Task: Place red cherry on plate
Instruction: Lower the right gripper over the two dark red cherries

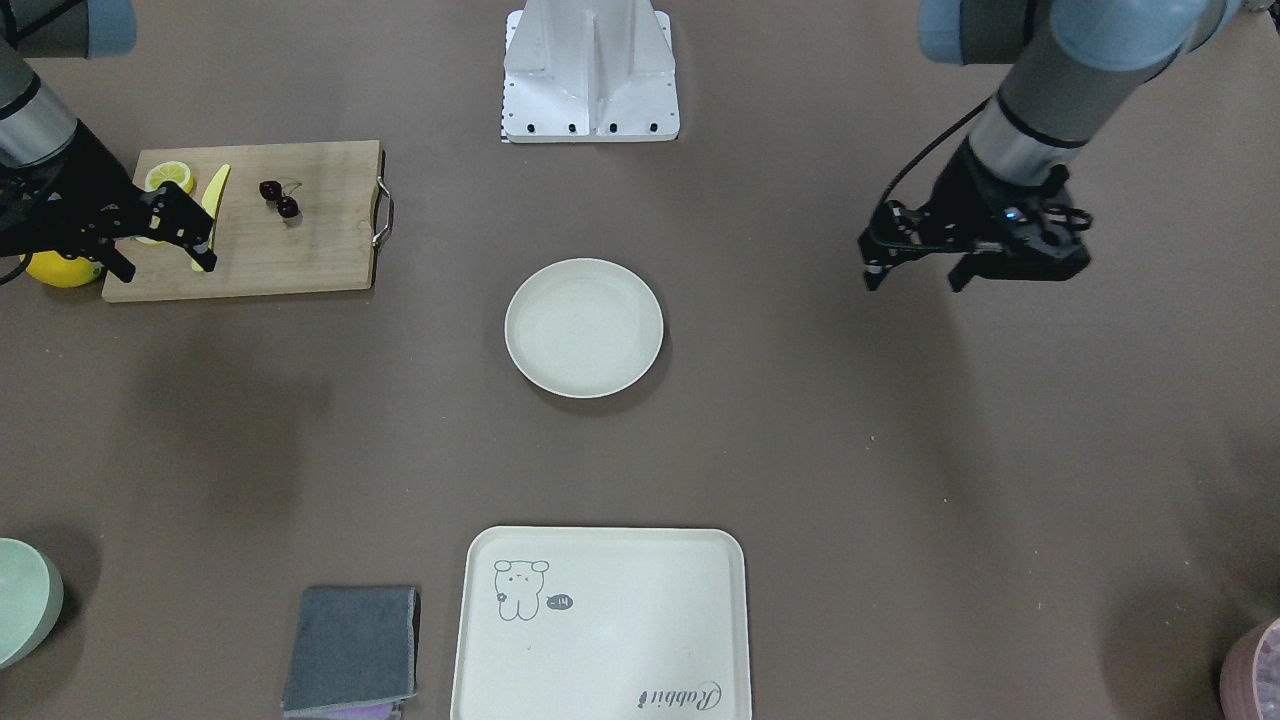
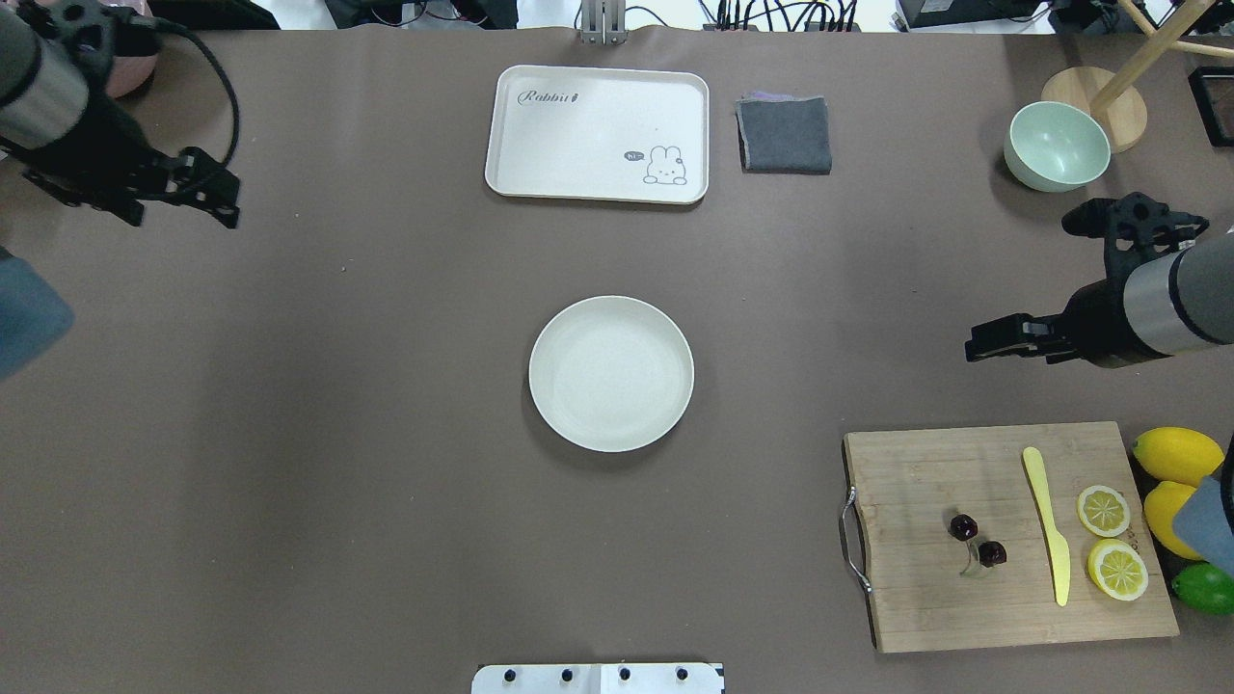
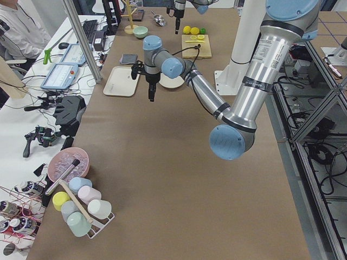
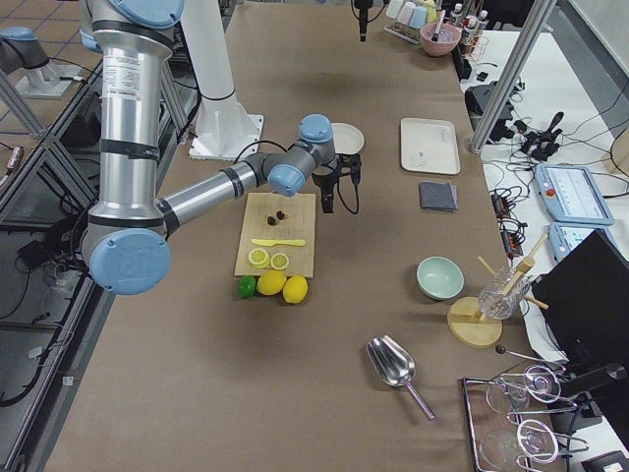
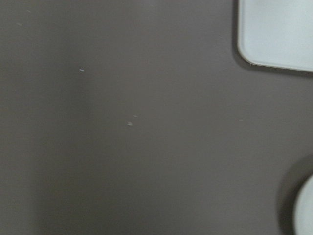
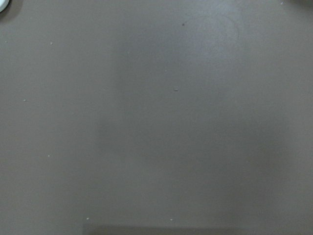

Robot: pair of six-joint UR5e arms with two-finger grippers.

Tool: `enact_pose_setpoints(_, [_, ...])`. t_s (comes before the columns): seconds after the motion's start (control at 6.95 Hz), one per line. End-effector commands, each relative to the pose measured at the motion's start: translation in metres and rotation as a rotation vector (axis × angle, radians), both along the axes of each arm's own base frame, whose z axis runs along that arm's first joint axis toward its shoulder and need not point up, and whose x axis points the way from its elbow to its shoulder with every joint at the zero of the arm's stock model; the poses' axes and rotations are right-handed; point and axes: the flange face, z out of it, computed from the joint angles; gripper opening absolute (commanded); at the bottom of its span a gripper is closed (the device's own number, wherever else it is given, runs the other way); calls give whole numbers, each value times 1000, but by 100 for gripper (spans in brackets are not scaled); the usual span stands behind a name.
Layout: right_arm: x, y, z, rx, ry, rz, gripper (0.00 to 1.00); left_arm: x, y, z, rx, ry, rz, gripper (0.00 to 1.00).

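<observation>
On the wooden cutting board (image 1: 320,240) at the robot's right, the red cherry (image 1: 279,198) lies between the board's metal handle and the yellow knife (image 1: 218,190), touching neither. The plate (image 1: 584,328) sits bare at the middle of the table (image 1: 900,450), well apart from the board.

The right gripper (image 1: 167,265) hovers raised near the board's knife side. Its jaws are spread and hold nothing. The left gripper (image 1: 914,283) hangs over bare table on the far side of the plate, its jaws likewise apart and empty. Neither wrist view shows the cherry, so neither arm is over the fruit.

I judge the task to be at its 1st step, the reach for the cherry, with nothing yet grasped. The right arm is the nearer one. Its next move calls for shifting toward the handle end, coming down over the pair and closing gently, since the 2 glossy balls are tiny and likely to roll or slip.

The pair's long axis, ball to ball, runs diagonally across the board. The thin stems curve away from the balls and appear to meet on the side toward the robot's base.
</observation>
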Motion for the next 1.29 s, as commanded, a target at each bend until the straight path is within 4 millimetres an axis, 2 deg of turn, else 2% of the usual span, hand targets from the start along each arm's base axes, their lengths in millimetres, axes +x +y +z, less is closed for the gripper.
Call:
enact_pose_setpoints(0.0, [-31, 41, -23, -32, -22, 9, 100, -181, -19, 118, 76, -150, 121, 98])
enact_pose_setpoints(0.14, [-40, 61, -19, -35, 2, 10, 100, -236, -31, 176, 85, -169, 194, 98])
enact_pose_setpoints(0.29, [-47, 80, -8, -36, 41, 9, 100, -276, -29, 207, 78, -170, 199, 98])
enact_pose_setpoints(0.43, [-57, 103, 8, -18, 93, -20, 100, -282, -16, 225, 49, -166, 187, 98])
enact_pose_setpoints(0.72, [-69, 127, 30, 19, 164, -59, 100, -281, -8, 252, 114, -175, 177, 98])
enact_pose_setpoints(1.01, [-89, 147, 31, 60, 173, -133, 100, -281, -3, 258, 112, -173, 179, 98])
enact_pose_setpoints(1.15, [-91, 147, 38, 141, 199, -214, 100, -280, 1, 261, 107, -171, 181, 98])
